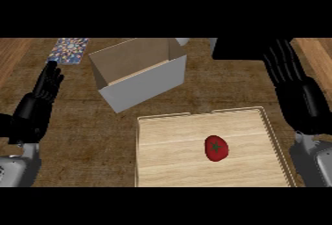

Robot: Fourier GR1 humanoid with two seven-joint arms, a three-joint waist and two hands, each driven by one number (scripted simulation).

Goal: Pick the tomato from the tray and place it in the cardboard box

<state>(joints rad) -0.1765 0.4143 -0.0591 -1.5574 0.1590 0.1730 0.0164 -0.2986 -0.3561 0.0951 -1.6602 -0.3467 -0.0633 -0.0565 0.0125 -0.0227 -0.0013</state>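
A red tomato point(216, 148) with a dark green stem spot lies on the pale wooden tray point(165, 145), a little right of the tray's middle. The open cardboard box point(139, 83) stands behind the tray, toward the left, its flaps up and its inside in view. My right hand point(295, 85) hovers at the right edge, beyond the tray's right rim, fingers straight and pointing away; it holds nothing. At the left edge my left hand point(37, 103) rests open with fingers up, left of the box and well apart from the tray.
A patterned blue tile point(69, 50) lies at the back left of the wooden counter. A dark object point(236, 47) sits at the back right, behind my right hand. Bare counter shows between the box and my left hand.
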